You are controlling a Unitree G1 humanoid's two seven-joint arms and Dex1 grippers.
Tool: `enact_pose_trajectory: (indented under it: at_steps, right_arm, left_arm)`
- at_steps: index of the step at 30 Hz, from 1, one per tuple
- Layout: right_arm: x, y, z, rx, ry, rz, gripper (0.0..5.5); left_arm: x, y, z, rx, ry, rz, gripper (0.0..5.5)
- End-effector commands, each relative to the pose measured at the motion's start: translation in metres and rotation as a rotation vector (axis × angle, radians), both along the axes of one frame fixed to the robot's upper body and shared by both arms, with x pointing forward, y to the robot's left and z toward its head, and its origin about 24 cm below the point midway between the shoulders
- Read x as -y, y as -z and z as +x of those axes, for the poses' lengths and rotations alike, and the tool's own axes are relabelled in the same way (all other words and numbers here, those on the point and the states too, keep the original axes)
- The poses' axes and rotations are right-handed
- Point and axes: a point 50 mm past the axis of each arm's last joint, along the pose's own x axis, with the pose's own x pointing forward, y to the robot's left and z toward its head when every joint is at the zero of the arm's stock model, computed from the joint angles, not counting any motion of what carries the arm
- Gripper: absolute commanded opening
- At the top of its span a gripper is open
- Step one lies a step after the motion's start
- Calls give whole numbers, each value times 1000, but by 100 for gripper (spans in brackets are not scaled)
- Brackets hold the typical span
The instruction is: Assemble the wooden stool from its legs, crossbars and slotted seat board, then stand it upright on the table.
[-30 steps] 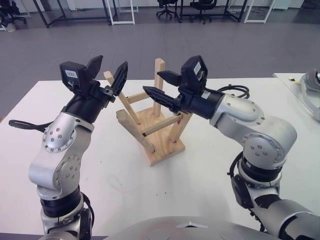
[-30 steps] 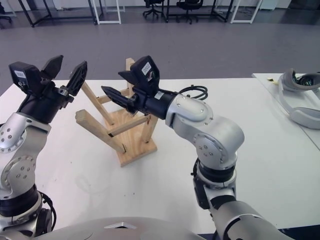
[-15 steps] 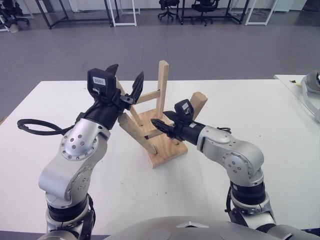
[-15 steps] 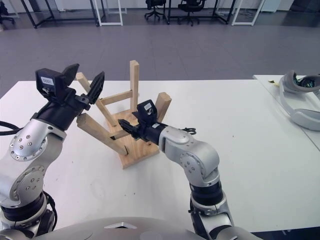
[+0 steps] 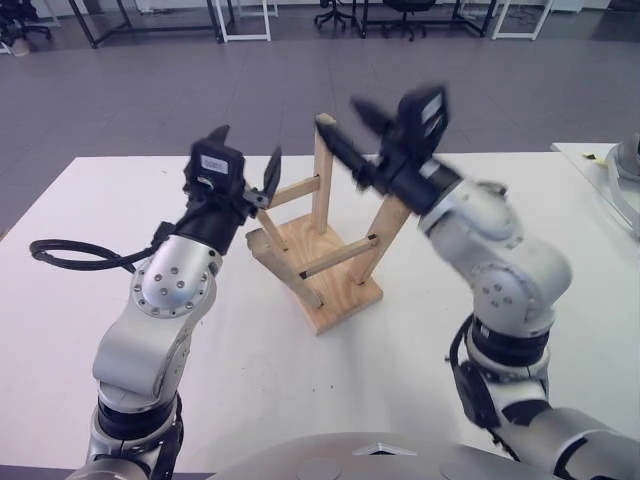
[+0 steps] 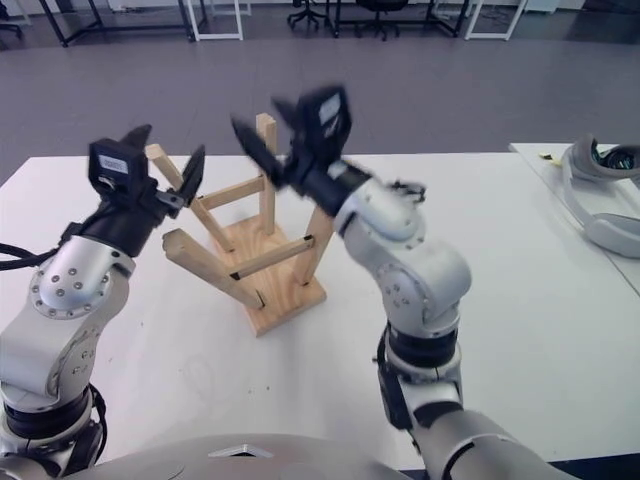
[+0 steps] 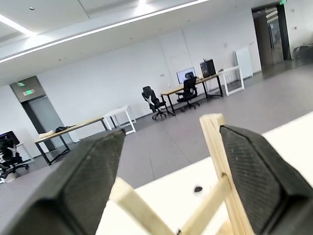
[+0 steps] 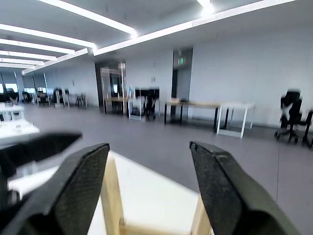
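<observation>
in the left eye view the pale wooden stool (image 5: 330,275) sits seat-down, legs up, on the white surface (image 5: 100,220); it looks light and rigid. in the left wrist view the left claw (image 7: 171,132) gapes around a square leg (image 7: 215,142), a firm place to grip. in the right wrist view the right claw (image 8: 149,146) hangs open over 2 legs, gripping nothing.

The stool (image 5: 330,260) is upside down in the middle of the table (image 5: 60,330). Its seat (image 5: 345,300) lies on the table and its legs point up. The left gripper (image 5: 248,150) is at the left side of the stool, and the top of the back left leg sits between its two spread fingers. The right gripper (image 5: 343,120) is high up, just right of the top of the back leg. A cable (image 5: 70,255) loops from the left arm above the table. A headset (image 6: 600,200) lies at the far right. Chairs (image 5: 335,15) stand on the floor behind the table.
</observation>
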Motion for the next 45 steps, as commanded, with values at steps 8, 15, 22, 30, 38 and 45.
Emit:
enact_pose_trajectory:
  at_steps: [8, 15, 22, 30, 38, 45]
  right_arm:
    - [95, 70, 70, -242, 367, -497, 309]
    - [73, 125, 38, -369, 65, -614, 309]
    - [68, 107, 7, -256, -205, -643, 309]
    - [89, 96, 4, -266, -227, -659, 309]
    - [97, 62, 13, -206, -287, -587, 309]
    - [41, -39, 51, 42, -755, -983, 309]
  left_arm:
    - [-22, 33, -27, -166, -127, -131, 357]
    - [0, 63, -43, -294, -123, -260, 357]
    - [-19, 67, -47, -309, -244, -267, 357]
    - [-35, 70, -52, -327, -287, -213, 357]
    - [-61, 0, -46, -37, -120, -182, 357]
    - [-23, -7, -39, -118, 230, -65, 357]
